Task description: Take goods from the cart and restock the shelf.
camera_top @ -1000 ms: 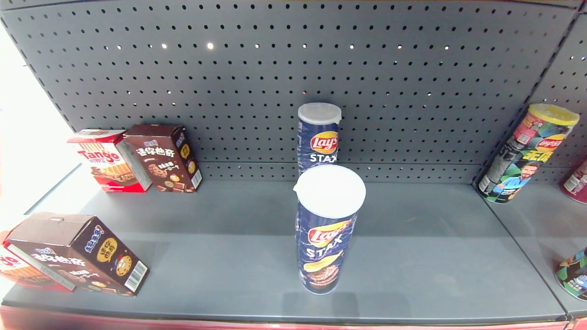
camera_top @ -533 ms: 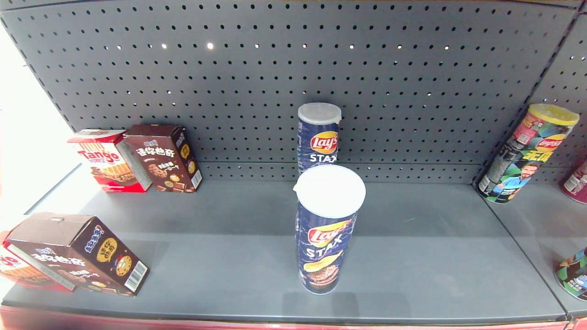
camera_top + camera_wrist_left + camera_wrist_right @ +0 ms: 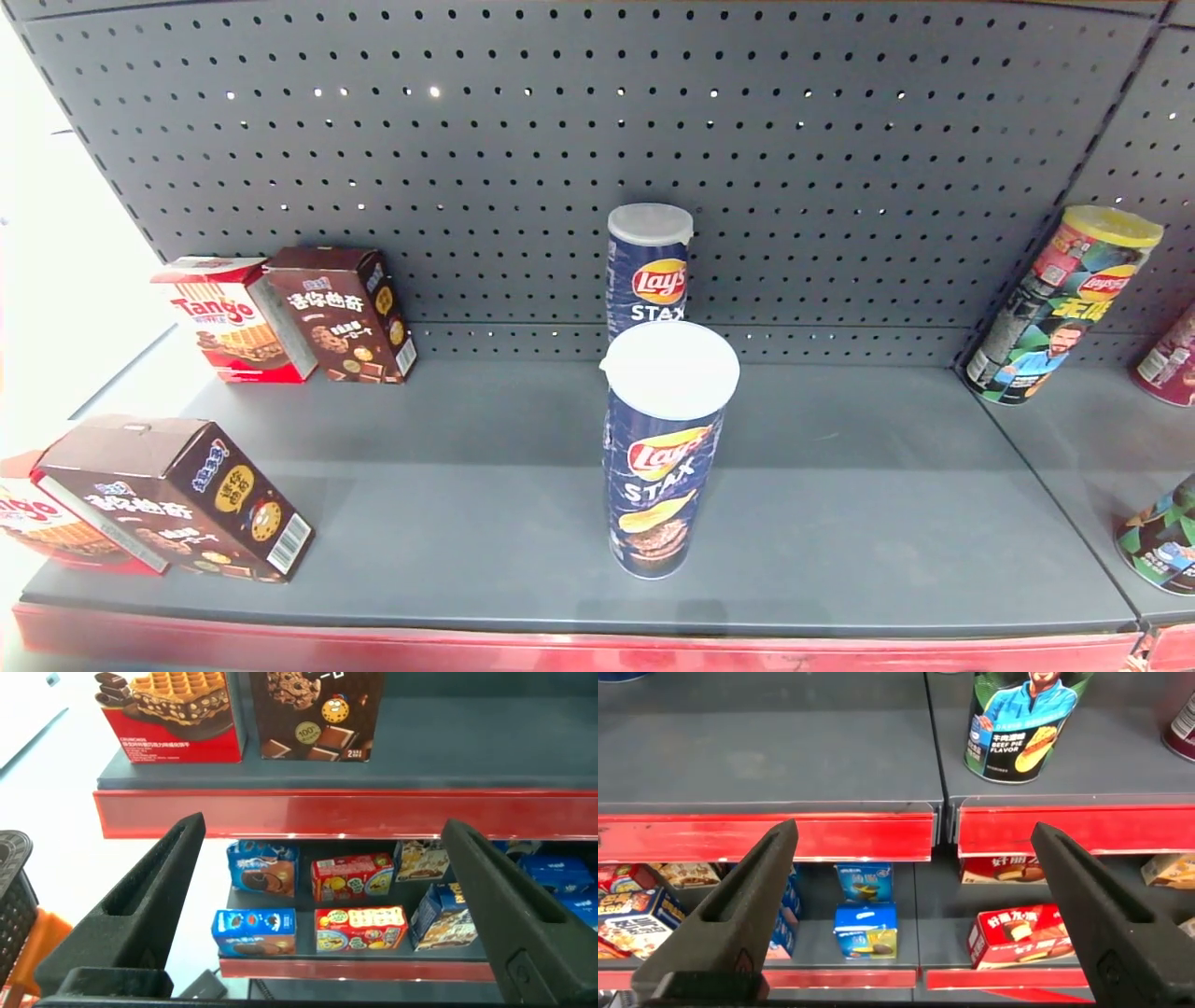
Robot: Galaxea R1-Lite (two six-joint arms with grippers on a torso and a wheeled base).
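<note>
Two dark blue chip cans stand upright on the grey shelf (image 3: 840,523), the front can (image 3: 665,457) mid-shelf and the rear can (image 3: 648,271) against the pegboard behind it. My left gripper (image 3: 322,915) is open with nothing between its fingers, in front of the shelf's red edge (image 3: 374,812), below a red wafer box (image 3: 173,714) and a brown cookie box (image 3: 318,714). My right gripper (image 3: 910,915) is open too and holds nothing, facing the red shelf edge (image 3: 831,835) below a green can (image 3: 1022,723).
A red wafer box (image 3: 229,322) and a brown cookie box (image 3: 345,313) stand at the back left, another brown box (image 3: 177,499) at the front left. A green can (image 3: 1060,308) stands at the right. A black basket (image 3: 11,905) is beside the lower shelf's small boxes (image 3: 360,929).
The head view has shifted a little, showing more of the shelf's red front edge. The cans and boxes stand where they were.
</note>
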